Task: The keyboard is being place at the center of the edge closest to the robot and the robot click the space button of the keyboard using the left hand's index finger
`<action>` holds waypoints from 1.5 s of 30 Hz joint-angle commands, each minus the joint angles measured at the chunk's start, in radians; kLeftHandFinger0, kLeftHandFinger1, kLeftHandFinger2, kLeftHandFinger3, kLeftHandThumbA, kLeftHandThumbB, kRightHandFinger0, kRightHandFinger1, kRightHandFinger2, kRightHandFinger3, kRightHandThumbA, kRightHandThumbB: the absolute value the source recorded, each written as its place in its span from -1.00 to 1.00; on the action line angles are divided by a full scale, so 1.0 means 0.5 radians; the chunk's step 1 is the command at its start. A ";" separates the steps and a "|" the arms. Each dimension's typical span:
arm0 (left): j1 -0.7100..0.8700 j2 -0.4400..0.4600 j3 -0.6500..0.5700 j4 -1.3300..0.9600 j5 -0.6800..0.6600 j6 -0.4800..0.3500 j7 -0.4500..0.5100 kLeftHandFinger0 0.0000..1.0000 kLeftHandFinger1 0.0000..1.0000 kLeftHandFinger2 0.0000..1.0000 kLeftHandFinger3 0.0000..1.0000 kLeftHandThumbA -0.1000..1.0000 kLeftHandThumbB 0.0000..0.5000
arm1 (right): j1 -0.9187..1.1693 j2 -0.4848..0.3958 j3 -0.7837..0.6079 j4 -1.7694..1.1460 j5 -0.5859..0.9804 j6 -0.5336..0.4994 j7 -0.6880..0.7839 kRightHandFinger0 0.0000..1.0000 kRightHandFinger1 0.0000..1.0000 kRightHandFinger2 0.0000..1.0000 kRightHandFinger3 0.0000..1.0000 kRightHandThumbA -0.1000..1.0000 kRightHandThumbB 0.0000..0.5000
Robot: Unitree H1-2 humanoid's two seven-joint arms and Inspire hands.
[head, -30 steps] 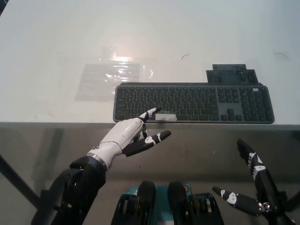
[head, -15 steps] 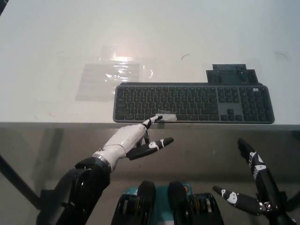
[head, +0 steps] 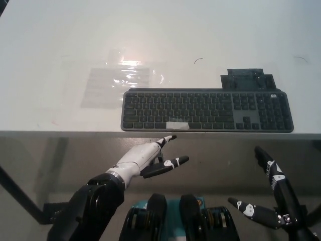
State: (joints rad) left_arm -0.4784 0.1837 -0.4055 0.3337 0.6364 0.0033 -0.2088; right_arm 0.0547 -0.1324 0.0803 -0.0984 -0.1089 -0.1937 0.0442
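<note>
The dark grey keyboard (head: 206, 111) lies flat on the white table (head: 60, 40). Its long front edge runs parallel to the table's near edge and sits just behind it. It is offset toward the robot's right rather than centred in the view. A pale strip of tape (head: 177, 125) marks the space bar in the front key row.

The white left hand (head: 143, 156) hangs off the table, in front of its near edge and slightly higher than the tabletop. It is mostly closed and empty, with only the index finger and thumb extended. The uppermost fingertip (head: 169, 138) points toward the taped space bar and stops just short of the table edge, clear of the keyboard. No part of this hand touches a key.

The black right hand (head: 271, 196) rests at the lower right, well apart from the keyboard and off the table. Its fingers are spread, and it holds nothing.

A dark rectangular item (head: 247, 80) sits against the keyboard's rear edge on the right side. A clear, shiny film patch (head: 118, 83) lies flat on the table just beyond the keyboard's left end.
</note>
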 commanded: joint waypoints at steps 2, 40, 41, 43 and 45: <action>-0.110 -0.008 0.006 -0.013 0.010 -0.042 0.064 -1.00 -0.61 -0.26 1.00 1.00 0.46 | -0.051 -0.015 -0.020 -0.047 0.006 -0.046 0.009 1.00 1.00 1.00 1.00 1.00 0.17; -0.240 0.011 0.045 0.123 -0.009 -0.045 0.101 -1.00 -0.70 -0.30 1.00 1.00 0.36 | -0.057 -0.019 -0.021 -0.041 -0.014 -0.054 -0.002 1.00 1.00 1.00 1.00 1.00 0.07; -0.254 0.016 0.050 0.155 -0.010 -0.054 0.107 -1.00 -0.67 -0.27 1.00 1.00 0.35 | -0.056 -0.016 -0.021 -0.040 -0.009 -0.055 -0.002 1.00 1.00 1.00 1.00 1.00 0.06; -0.277 0.016 0.059 0.199 -0.007 -0.057 0.116 -1.00 -0.70 -0.30 1.00 1.00 0.42 | -0.061 -0.018 -0.022 -0.039 -0.006 -0.049 0.001 1.00 1.00 1.00 1.00 1.00 0.09; -0.282 0.014 0.063 0.227 -0.010 -0.073 0.128 -1.00 -0.73 -0.35 1.00 1.00 0.44 | -0.059 -0.017 -0.022 -0.046 -0.008 -0.043 0.000 1.00 1.00 1.00 1.00 1.00 0.09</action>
State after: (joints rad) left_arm -0.5763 0.1840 -0.3890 0.4186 0.6354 -0.0227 -0.1882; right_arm 0.0416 -0.1373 0.0794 -0.0979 -0.1087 -0.1937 0.0441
